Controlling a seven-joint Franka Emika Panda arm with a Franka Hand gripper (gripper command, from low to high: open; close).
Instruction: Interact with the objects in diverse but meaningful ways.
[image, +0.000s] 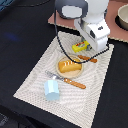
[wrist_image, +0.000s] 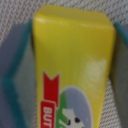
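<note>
1. Gripping the yellow packet (wrist_image: 70, 65), the end effector (image: 86, 47) is clamped on it, with a grey, teal-edged finger (wrist_image: 17, 75) pressed against each long side.
2. The packet is a smooth, glossy rectangular box with crisp edges and a soft highlight across its face.
3. Its label carries a red ribbon-shaped banner with white letters that seem to begin "BUT"; the remainder is cut off and blurred. Beside the banner sits a pale blue oval with a small black-and-white figure, too soft to identify.
4. Beneath the packet lies a woven placemat (image: 35, 80), rectangular, cream-coloured and finely ribbed, spread on the dark counter (image: 20, 35).
5. Just beside the end effector on the mat, a golden-brown bread loaf (image: 69, 65), oval and slashed across its crust, rests on a tan round plate (image: 70, 73).
6. An orange-handled knife (image: 86, 58) lies on the mat close to the end effector, while an orange-handled fork (image: 67, 80) with grey tines lies beyond the plate.
7. Well apart from the end effector, a light-blue cup (image: 51, 90) of matte plastic stands near the mat's front edge.
8. A grey pot (image: 122, 17) sits on a brown board (image: 117, 31) behind the white arm.
</note>
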